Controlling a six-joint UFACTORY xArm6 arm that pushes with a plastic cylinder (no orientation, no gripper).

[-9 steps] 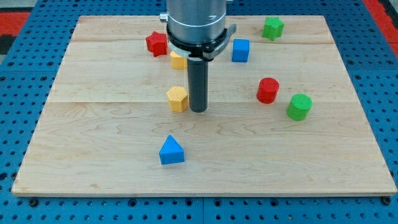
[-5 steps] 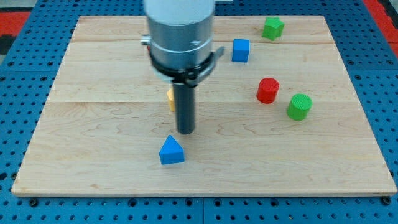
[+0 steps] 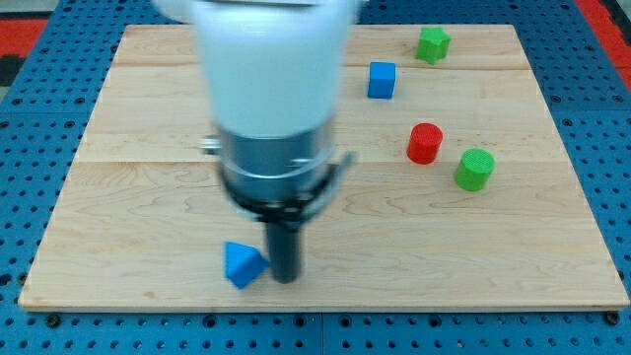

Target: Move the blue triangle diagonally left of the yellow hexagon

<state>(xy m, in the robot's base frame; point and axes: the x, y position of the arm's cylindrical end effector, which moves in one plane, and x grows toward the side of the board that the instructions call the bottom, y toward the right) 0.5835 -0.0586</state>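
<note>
We see my tip (image 3: 285, 279) near the view's bottom edge of the wooden board (image 3: 552, 256), touching or almost touching the right side of the blue triangle (image 3: 243, 264). The arm ends in a plain rod, so it has no jaws to spread or press together. The arm's body (image 3: 271, 108) hides the yellow hexagon. At the view's right stand a blue cube (image 3: 382, 80), a green star-like block (image 3: 432, 43), a red cylinder (image 3: 425, 143) and a green cylinder (image 3: 474, 169).

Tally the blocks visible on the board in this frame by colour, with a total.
Blue: 2, triangle and cube
Green: 2, top one and cylinder
Red: 1, cylinder
Total: 5; the arm may hide others.
</note>
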